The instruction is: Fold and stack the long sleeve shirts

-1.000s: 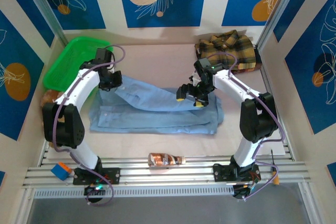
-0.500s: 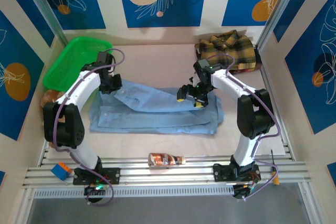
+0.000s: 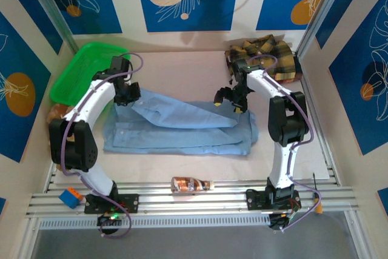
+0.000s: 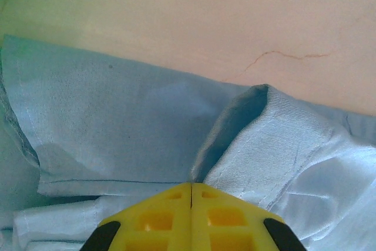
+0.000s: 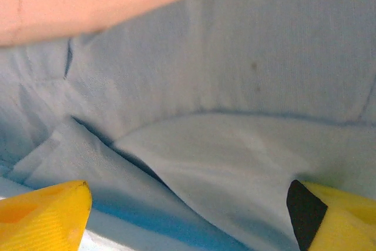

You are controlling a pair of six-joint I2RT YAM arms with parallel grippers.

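The task was about half way at best. The light blue shirt (image 3: 182,128) lay in the middle of the table (image 3: 182,68), already narrowed into a long band from 9 to 3 o'clock, with one sleeve laid slanting across it. It was not yet a compact packet. The plaid shirt (image 3: 267,59) sat at 1 o'clock by the far wall, well apart from the blue one. It looked folded rather than bunched, though from above this was hard to judge. So the final folds of the blue shirt and the stacking were left.

The left gripper (image 3: 124,98) was at 10 o'clock on the far left edge of the blue shirt, closed tight on a raised fold of the cloth. The right gripper (image 3: 230,98) hung with its jaws wide over the far right corner, holding nothing.

Compared with one second before, the right gripper had drawn back toward 1 o'clock, away from the sleeve. The left gripper had hardly moved.
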